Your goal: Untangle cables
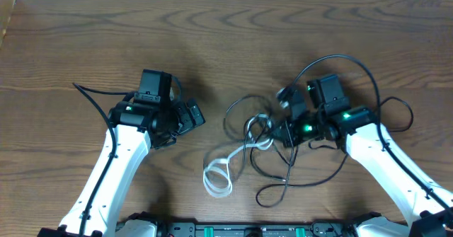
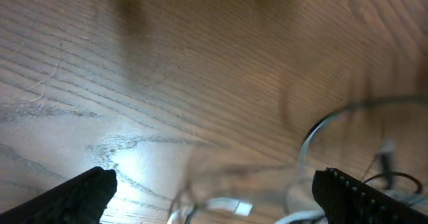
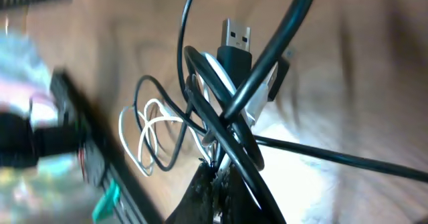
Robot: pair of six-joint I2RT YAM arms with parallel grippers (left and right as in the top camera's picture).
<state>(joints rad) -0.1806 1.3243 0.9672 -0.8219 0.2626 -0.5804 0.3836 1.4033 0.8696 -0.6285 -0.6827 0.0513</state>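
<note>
with right pincer [image 3: 217,184] clenched on black cable [image 3: 334,157] at the knot, seems set to draw it off white cable [image 1: 217,175], left pincer [image 2: 221,197] released in reserve.

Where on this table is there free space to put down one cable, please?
The wide strip of table beyond both arms is bare, up to the far edge. The near left corner, outside the left arm, is bare too. It is crowded around the right claw, where the black cable and white cable lie looped.
</note>
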